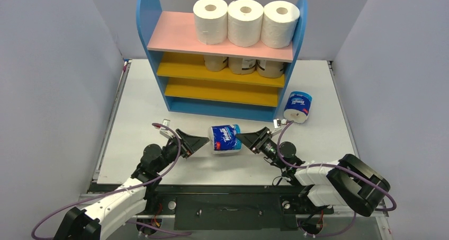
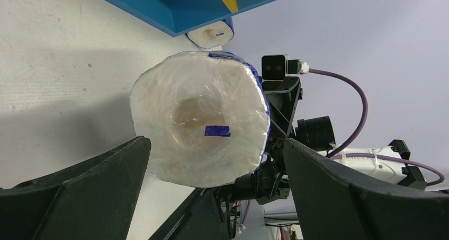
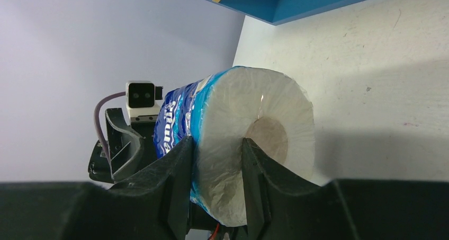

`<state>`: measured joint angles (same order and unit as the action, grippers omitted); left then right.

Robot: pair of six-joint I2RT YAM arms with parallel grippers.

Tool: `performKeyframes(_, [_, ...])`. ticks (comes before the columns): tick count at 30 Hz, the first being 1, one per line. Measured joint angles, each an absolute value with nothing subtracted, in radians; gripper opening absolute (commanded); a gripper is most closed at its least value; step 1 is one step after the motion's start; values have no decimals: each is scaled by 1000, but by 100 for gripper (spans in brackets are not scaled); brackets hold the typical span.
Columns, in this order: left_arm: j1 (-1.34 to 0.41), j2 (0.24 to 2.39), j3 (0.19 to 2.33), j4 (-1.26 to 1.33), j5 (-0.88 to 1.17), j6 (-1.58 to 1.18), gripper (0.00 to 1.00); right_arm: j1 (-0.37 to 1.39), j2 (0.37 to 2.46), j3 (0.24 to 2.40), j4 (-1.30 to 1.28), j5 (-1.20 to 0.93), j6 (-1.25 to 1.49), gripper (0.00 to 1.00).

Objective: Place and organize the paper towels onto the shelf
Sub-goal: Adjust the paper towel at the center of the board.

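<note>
Clamping blue roll, right jaws partly cover core.

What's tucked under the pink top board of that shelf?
Three tan rolls with dark labels sit side by side on the upper yellow board, toward its right end. The pink board covers their upper parts, so whether anything lies behind them cannot be seen.
</note>
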<state>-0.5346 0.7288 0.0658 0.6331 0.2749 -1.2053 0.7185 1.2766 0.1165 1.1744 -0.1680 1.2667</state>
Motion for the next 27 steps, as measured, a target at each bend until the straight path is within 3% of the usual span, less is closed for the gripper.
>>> performKeyframes(27, [-586,780,132,635,303,-1139,100,719,1260,157,1089,-218,1217,17])
